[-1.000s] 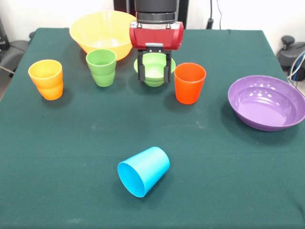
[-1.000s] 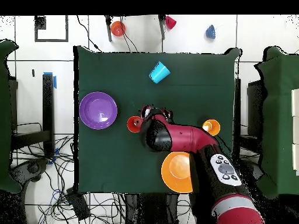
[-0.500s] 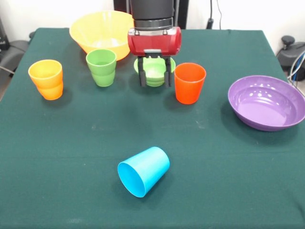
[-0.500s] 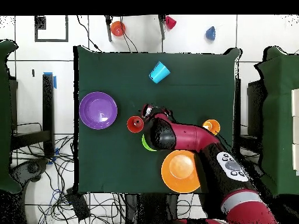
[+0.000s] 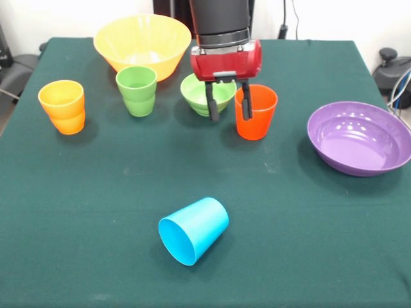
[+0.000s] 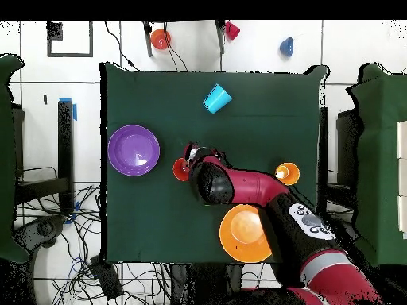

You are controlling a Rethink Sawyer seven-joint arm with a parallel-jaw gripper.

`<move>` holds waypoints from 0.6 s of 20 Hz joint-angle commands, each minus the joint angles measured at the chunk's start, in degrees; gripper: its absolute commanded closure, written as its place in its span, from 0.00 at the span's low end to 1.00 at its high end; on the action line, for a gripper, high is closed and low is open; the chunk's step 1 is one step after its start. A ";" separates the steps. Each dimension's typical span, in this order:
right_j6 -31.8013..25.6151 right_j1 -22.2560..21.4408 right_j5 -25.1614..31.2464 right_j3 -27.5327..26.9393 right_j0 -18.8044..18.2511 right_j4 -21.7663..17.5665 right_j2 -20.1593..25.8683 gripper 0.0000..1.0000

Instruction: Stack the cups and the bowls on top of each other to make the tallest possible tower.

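Note:
My gripper (image 5: 228, 106) is open and empty, low between the light green bowl (image 5: 200, 92) and the orange cup (image 5: 257, 115). One finger (image 5: 246, 104) overlaps the cup's left rim, the other overlaps the bowl's right side; I cannot tell whether either touches. A green cup (image 5: 137, 90) and a yellow-orange cup (image 5: 62, 106) stand upright to the left. The large yellow bowl (image 5: 142, 42) is at the back. The purple bowl (image 5: 359, 138) is at the right. A light blue cup (image 5: 192, 230) lies on its side in front. Nothing is stacked.
The table carries a dark green cloth (image 5: 96, 192). In the overhead view the arm (image 6: 246, 187) hides the green bowl and the green cup. Small orange (image 6: 160, 38), magenta (image 6: 231, 30) and blue (image 6: 286, 44) pieces lie on the floor beyond the table.
My gripper has moved from straddling the light green bowl toward the orange cup, to the right in the front view. The bowl stays on the table. No cup or bowl has moved.

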 commanded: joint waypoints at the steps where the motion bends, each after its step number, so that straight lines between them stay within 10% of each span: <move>1: 6.17 2.57 -2.60 2.92 -0.41 -2.46 4.89 0.00; 12: 4.89 1.76 -0.45 3.59 -3.67 -2.59 7.37 0.00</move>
